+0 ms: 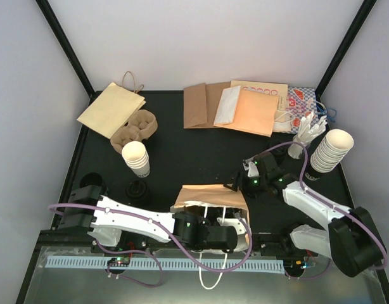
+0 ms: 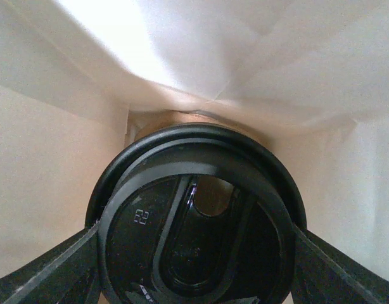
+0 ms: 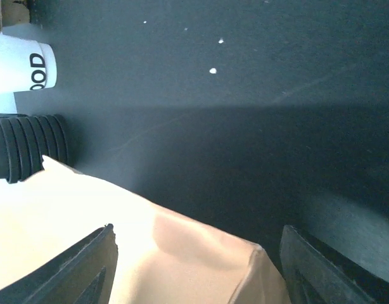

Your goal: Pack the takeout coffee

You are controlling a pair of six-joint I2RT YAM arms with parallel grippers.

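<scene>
A takeout coffee cup shows only as its round black sip lid (image 2: 194, 209), which fills the left wrist view. My left gripper (image 2: 197, 253) is shut on it, one finger pressing each side of the lid, deep inside the brown paper bag (image 1: 210, 195). The bag's pale inner walls (image 2: 55, 158) surround the lid. Seen from above, the bag stands upright with its mouth facing up, and the left gripper (image 1: 231, 237) reaches into that mouth. My right gripper (image 1: 240, 180) hovers open over the bag's far right corner (image 3: 150, 253), its jaws wide apart and empty (image 3: 197, 259).
A stack of lidless cream cups (image 1: 136, 158) and a stack of black lids (image 1: 137, 190) stand left of the bag. The pulp carrier (image 1: 134, 130) and flat bags (image 1: 112, 107) lie at back left. More flat bags (image 1: 239, 104) and another cup stack (image 1: 331, 149) sit right.
</scene>
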